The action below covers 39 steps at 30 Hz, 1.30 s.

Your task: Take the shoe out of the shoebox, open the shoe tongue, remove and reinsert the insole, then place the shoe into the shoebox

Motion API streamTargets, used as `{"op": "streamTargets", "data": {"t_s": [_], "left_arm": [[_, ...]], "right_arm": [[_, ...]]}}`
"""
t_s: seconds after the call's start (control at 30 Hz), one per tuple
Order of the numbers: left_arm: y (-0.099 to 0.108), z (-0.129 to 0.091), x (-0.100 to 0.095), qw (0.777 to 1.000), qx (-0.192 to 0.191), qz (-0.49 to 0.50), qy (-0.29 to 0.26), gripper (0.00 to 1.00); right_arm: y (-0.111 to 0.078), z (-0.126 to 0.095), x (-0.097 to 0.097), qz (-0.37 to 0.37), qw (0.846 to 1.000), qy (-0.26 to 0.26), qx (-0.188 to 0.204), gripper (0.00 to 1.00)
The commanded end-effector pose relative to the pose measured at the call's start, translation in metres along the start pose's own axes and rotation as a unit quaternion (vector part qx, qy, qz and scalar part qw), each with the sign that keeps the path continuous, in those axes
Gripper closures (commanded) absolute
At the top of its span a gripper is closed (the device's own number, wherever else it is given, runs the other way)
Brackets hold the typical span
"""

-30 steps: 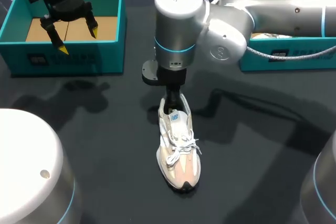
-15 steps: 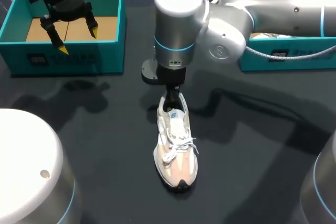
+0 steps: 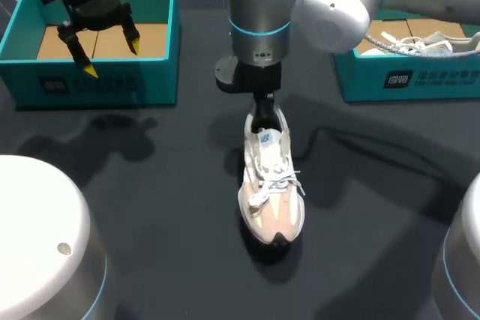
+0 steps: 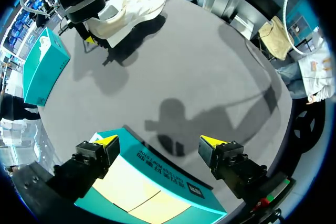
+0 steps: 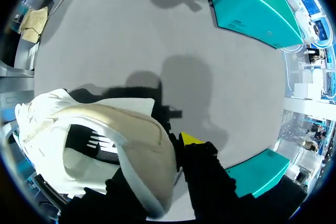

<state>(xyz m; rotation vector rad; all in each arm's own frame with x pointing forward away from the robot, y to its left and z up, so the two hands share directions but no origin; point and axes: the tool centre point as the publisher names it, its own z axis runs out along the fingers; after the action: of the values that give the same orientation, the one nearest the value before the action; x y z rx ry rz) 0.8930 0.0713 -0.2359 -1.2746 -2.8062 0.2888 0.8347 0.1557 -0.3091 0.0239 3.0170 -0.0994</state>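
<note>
A white and beige sneaker [image 3: 271, 185] hangs toe-down a little above the dark table, with its shadow under it. My right gripper [image 3: 262, 116] is shut on the sneaker's heel collar from above. In the right wrist view one yellow-tipped finger [image 5: 190, 139] lies outside the heel of the sneaker [image 5: 105, 129]; the other is hidden inside it. My left gripper [image 3: 112, 58] hangs open over the left teal shoebox [image 3: 97, 84] with nothing between its fingers. The left wrist view shows that gripper [image 4: 160, 141] above the shoebox's front wall [image 4: 163, 163], with the sneaker [image 4: 136, 3] far ahead.
A second teal box [image 3: 405, 80] at the back right holds a white sneaker [image 3: 405, 39]. The left shoebox has a bare cardboard floor. My arms' rounded bases [image 3: 37, 237] fill the near corners. Dark tabletop [image 3: 150, 185] lies between the sneaker and the left box.
My right arm has moved to the right and risen, carrying the sneaker with it off the table. The left arm has stayed where it was.
</note>
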Motion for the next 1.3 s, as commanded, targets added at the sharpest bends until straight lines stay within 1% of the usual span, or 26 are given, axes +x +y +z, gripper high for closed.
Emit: {"op": "streamTargets", "data": {"t_s": [0.03, 0.07, 0.67, 0.73, 0.77, 0.9, 0.97, 1.1, 1.3], "left_arm": [[0.000, 0.000, 0.000, 1.000, -0.001, 0.000, 0.001, 0.00], [0.000, 0.000, 0.000, 1.000, -0.001, 0.000, 0.001, 0.00], [0.000, 0.000, 0.000, 1.000, -0.001, 0.000, 0.001, 0.00], [0.000, 0.000, 0.000, 1.000, -0.001, 0.000, 0.001, 0.00], [0.000, 0.000, 0.000, 1.000, -0.001, 0.000, 0.001, 0.00], [0.000, 0.000, 0.000, 1.000, -0.001, 0.000, 0.001, 0.00], [0.000, 0.000, 0.000, 1.000, -0.001, 0.000, 0.001, 0.00], [0.000, 0.000, 0.000, 1.000, -0.001, 0.000, 0.001, 0.00], [0.000, 0.000, 0.000, 1.000, -0.001, 0.000, 0.001, 0.00]], "right_arm": [[-0.028, -0.056, -0.005, 0.004, 1.000, -0.014, -0.004, 1.00], [-0.034, -0.062, -0.007, 0.005, 1.000, -0.022, -0.010, 1.00], [-0.034, -0.062, -0.007, 0.005, 1.000, -0.022, -0.010, 1.00], [-0.045, -0.073, -0.008, 0.017, 1.000, -0.023, -0.002, 1.00], [-0.052, -0.080, -0.010, 0.023, 0.999, -0.032, -0.002, 1.00], [-0.080, -0.104, -0.028, 0.025, 0.999, -0.039, 0.010, 1.00], [-0.094, -0.115, -0.040, 0.016, 0.999, -0.039, 0.023, 1.00], [-0.125, -0.131, -0.065, -0.011, 0.998, -0.050, 0.038, 1.00], [-0.178, -0.140, -0.106, -0.025, 0.997, -0.047, 0.054, 1.00]]}}
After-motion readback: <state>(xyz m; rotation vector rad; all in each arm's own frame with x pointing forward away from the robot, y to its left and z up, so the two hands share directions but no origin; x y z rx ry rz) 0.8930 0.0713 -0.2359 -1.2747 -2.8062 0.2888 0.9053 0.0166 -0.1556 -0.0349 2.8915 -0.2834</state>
